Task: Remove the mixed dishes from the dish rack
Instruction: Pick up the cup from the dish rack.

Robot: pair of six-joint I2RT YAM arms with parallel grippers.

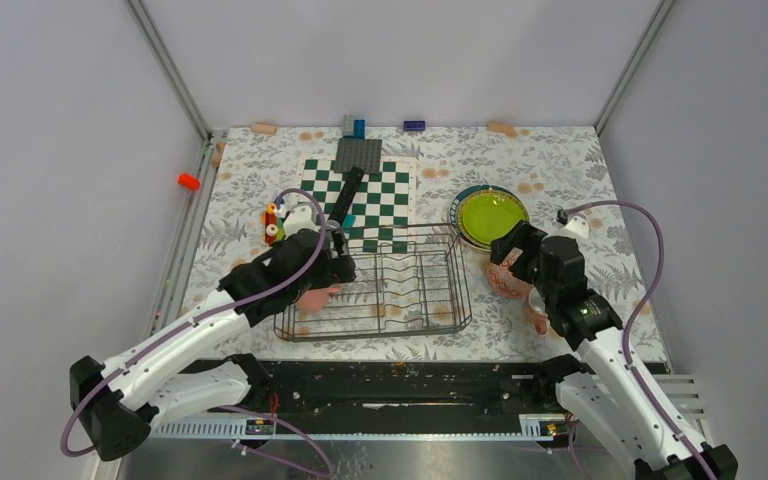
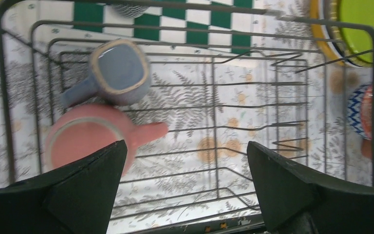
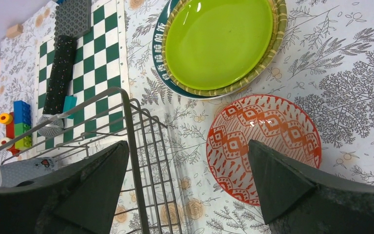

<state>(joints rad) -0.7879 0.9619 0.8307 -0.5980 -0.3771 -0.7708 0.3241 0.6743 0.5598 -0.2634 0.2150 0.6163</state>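
Left side first: the left claw point(image 2: 186, 145) hangs over the left end of the dish rack point(image 1: 370, 333), spread as wide as it goes, nothing between its fingers and nothing touched. Right below it, two pieces wait in the wire. The small grey cup point(image 2: 119, 70) sits just behind the big pink mug point(image 2: 90, 141), the two close enough to look like they touch, both bases turned up toward the wrist camera. Whether they stand square or lean on the wires, I can't tell. My read is that the claw is parked there to line up on one of them, and the pink mug is the nearer target.

Over on the right, the unloaded pieces gather on the worktop point(image 1: 560, 170), just off the rack's right end, inside the right arm's reach. The lime-green plate point(image 3: 219, 41) is nested on top of a stack. A yellow-orange rim shows around it, with the teal-rimmed plate at the bottom, so the pile is tidy and takes little room. The red-patterned bowl point(image 3: 263, 146) sits upright beside that stack, near the rack's corner.

The right claw point(image 3: 187, 144) hovers above that bowl, fully released and empty. In its wrist view the bowl lies partly behind the right-hand finger, though contact isn't visible. The rack's plate prongs stand bare. Beyond the rack, the green-and-white checkered board point(image 1: 360, 195) and the toy blocks point(image 1: 275, 225) are no part of this job.
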